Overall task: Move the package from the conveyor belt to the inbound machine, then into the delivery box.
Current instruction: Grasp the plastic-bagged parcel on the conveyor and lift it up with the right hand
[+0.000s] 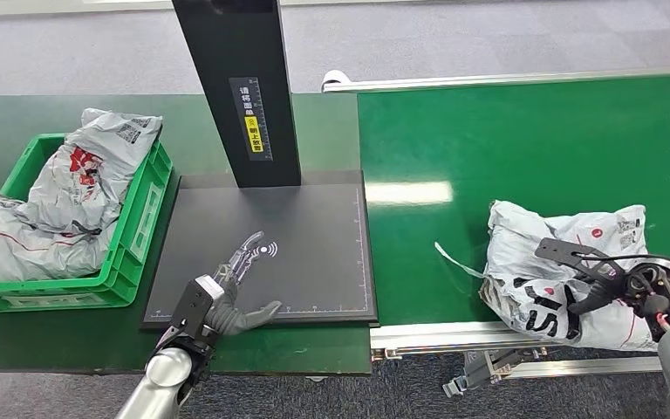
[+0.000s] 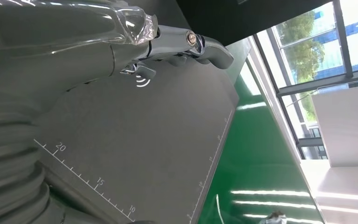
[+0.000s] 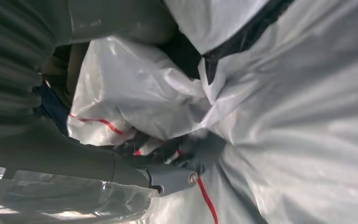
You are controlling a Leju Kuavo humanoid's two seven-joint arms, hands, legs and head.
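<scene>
A crumpled grey plastic package (image 1: 558, 253) with red print lies on the green conveyor belt (image 1: 506, 140), near its front edge at the right. My right hand (image 1: 615, 279) lies on top of the package. In the right wrist view its fingers (image 3: 168, 163) curl into the folds of the package (image 3: 298, 116) and grip it. My left hand (image 1: 231, 292) hovers over the front left of the black scan plate (image 1: 314, 253) of the inbound machine, fingers stretched out and apart, holding nothing. The left wrist view has those fingers (image 2: 186, 42) above the ruled plate (image 2: 144, 140).
The machine's black column (image 1: 240, 87) rises at the back of the plate. A green crate (image 1: 144, 218), the delivery box, stands left of the plate with grey packages (image 1: 78, 175) piled in it. A loose white strip (image 1: 458, 260) lies on the belt beside the package.
</scene>
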